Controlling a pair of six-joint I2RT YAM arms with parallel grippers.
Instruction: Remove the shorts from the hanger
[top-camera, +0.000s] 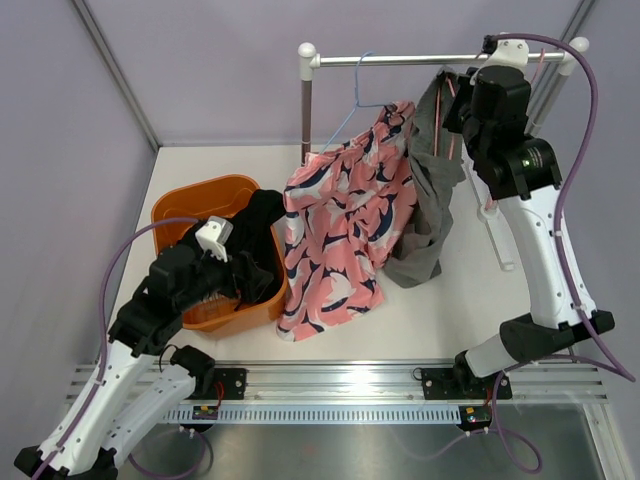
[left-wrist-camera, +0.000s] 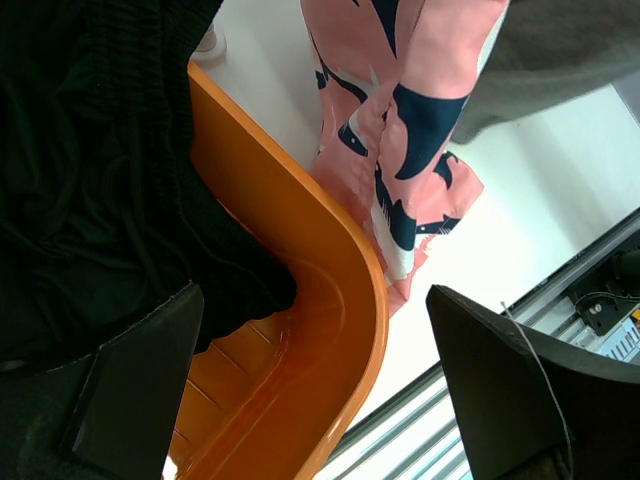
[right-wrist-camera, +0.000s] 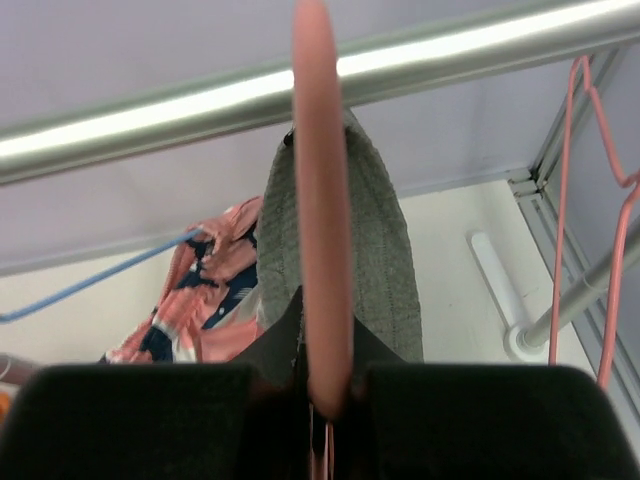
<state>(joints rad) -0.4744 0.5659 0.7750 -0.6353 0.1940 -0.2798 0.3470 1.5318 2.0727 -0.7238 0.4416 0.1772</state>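
Grey shorts (top-camera: 432, 200) on pink hanger (right-wrist-camera: 322, 200)

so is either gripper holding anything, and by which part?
Right gripper is shut on the pink hanger, on its wire close to the rail, by the grey shorts. Left gripper is open, holding nothing.

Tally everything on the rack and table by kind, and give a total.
Garments: 3 (pink patterned garment, grey garment, black garment)
Hangers: 3 (blue hanger, pink hanger carrying the grey garment, spare pink hanger)
Baskets: 1 (orange basket)
Total: 7
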